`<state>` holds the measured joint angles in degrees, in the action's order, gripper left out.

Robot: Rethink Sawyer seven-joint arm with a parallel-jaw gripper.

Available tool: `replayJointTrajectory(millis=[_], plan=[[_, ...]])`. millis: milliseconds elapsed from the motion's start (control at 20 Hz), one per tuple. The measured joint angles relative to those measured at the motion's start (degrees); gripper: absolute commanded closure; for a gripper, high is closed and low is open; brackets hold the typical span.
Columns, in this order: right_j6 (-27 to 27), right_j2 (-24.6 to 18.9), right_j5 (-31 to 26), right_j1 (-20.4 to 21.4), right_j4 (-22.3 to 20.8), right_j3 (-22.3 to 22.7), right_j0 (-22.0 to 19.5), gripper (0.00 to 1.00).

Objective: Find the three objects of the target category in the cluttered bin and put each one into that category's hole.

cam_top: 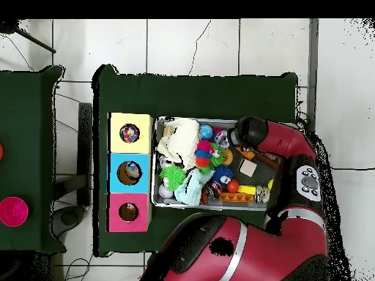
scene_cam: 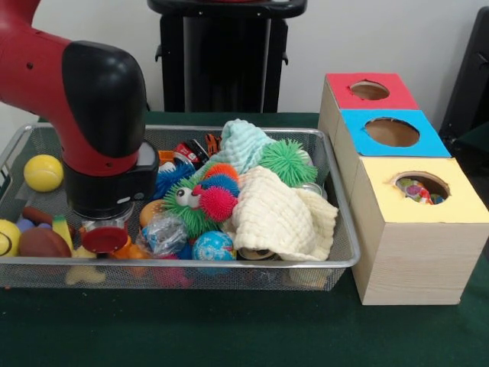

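The silver wire-mesh bin (scene_cam: 229, 262) stands left of the three boxes and is full of toys; it also shows in the overhead view (cam_top: 155, 197). My gripper (scene_cam: 105, 225) is low in the bin's left part, under the black wrist. Its state is hidden. In the overhead view the wrist (cam_top: 249, 132) covers it. Polka-dot cloth (scene_cam: 418, 189) shows inside the round hole of the yellow-topped box (scene_cam: 416, 252), and in the overhead view (cam_top: 130, 133) too. No polka-dot cloth shows among the bin's clutter.
A cream cloth (scene_cam: 275, 218) and a mint cloth (scene_cam: 244, 145) lie over the toys in the bin's right half, beside a green spiky ball (scene_cam: 287, 160). A yellow ball (scene_cam: 43, 172) lies far left. The blue-topped box (scene_cam: 391, 131) and red-topped box (scene_cam: 370, 90) stand behind the yellow one.
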<state>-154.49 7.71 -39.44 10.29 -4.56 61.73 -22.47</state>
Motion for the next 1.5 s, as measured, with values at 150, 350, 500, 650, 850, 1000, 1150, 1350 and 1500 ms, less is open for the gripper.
replayJointTrajectory(millis=[150, 350, 500, 650, 850, 1000, 1150, 1350, 1500], plan=[[0.0, 0.7, -0.1, 0.1, 0.2, 0.5, 0.5, 1.00], [0.0, 1.5, -0.1, 0.5, 0.2, 1.5, 1.4, 1.00], [0.0, 2.0, -0.1, 1.0, 0.3, 2.9, 2.0, 1.00], [0.0, 2.5, -0.1, 1.2, 0.4, 4.0, 2.5, 1.00], [0.0, 3.6, -0.1, 1.4, 0.8, 5.2, 3.4, 1.00], [0.0, 4.5, 0.0, 1.4, 1.5, 5.7, 4.2, 1.00], [0.0, 5.3, -0.1, 1.5, 2.6, 5.9, 4.7, 1.00], [0.0, 6.5, -0.1, 1.6, 4.4, 6.4, 5.4, 1.00], [0.0, 7.5, -0.1, 1.6, 5.4, 6.6, 6.0, 1.00]])
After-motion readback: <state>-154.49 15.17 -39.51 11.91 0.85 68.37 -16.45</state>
